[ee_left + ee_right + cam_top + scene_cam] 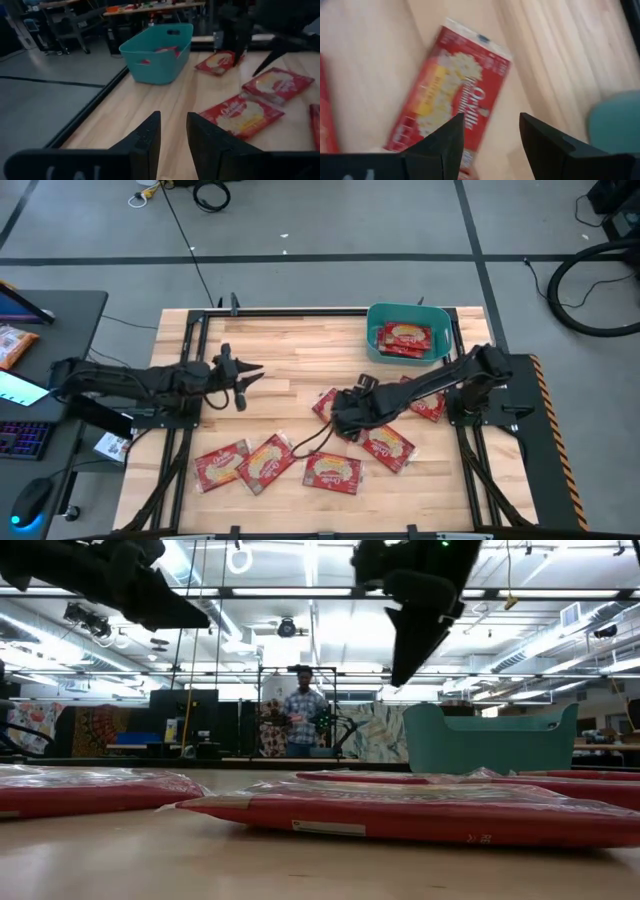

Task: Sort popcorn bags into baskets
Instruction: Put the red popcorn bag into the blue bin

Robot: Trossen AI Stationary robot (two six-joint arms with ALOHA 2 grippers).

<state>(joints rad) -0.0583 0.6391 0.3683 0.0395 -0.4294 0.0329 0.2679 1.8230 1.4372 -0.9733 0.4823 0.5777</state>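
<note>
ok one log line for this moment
right tool open over popcorn bag | left tool nearly shut, moving | teal basket holds bags

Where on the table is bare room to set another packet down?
Bare wood lies between the left tool and the teal basket, and along the left edge. Crowded: the front row of popcorn bags and around the right tool.

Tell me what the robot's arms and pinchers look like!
Both arms are dark, almost black, built from jointed segments. The left gripper has two flat, wedge-shaped black fingers, and so does the right gripper. Pale lettering marks the left gripper's base.
</note>
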